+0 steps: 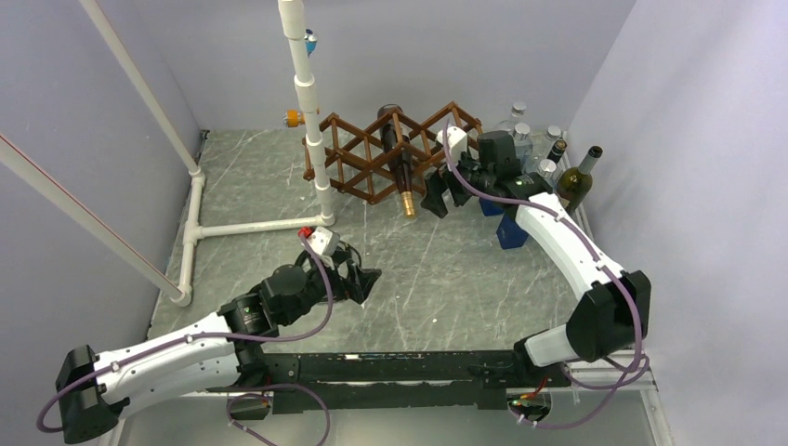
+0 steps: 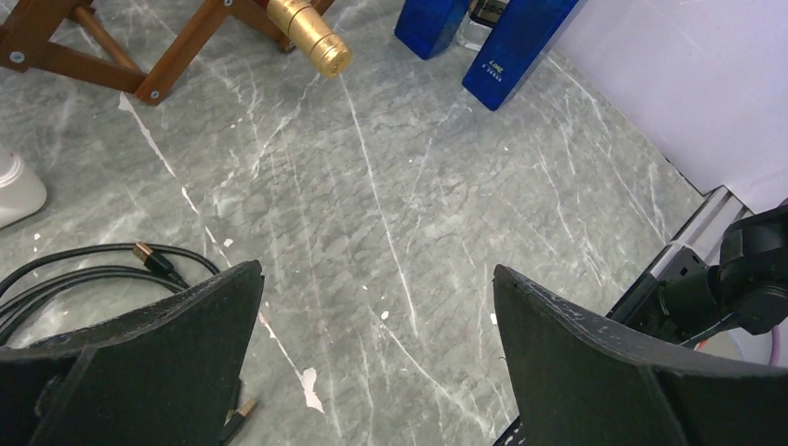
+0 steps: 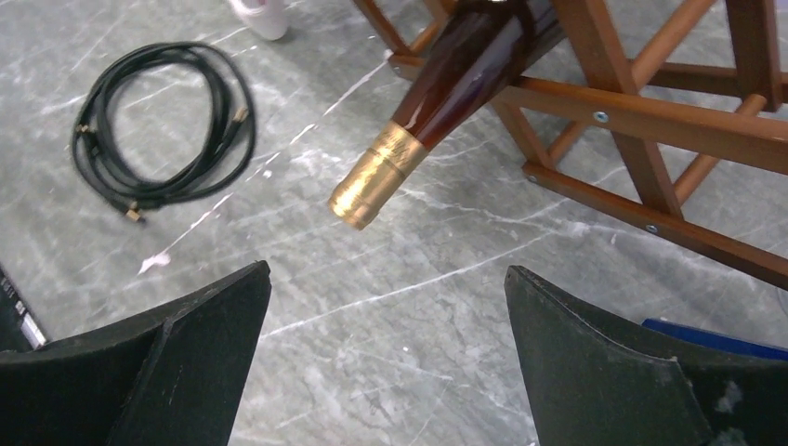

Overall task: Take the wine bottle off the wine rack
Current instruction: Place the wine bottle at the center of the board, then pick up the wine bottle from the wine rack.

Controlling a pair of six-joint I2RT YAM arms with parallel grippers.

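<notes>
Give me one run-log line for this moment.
phase: pre-grasp | wine bottle: in wine rack, gold neck sticking out | right gripper: open, facing neck, no contact | left gripper: open, empty, above table

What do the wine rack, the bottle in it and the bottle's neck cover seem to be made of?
The wine rack looks like brown stained wood, satin slats joined by small metal screws. The wine bottle seems dark glass, glossy with sharp reflections. The neck cover looks like shiny gold foil, faintly ribbed; it might be plastic.
</notes>
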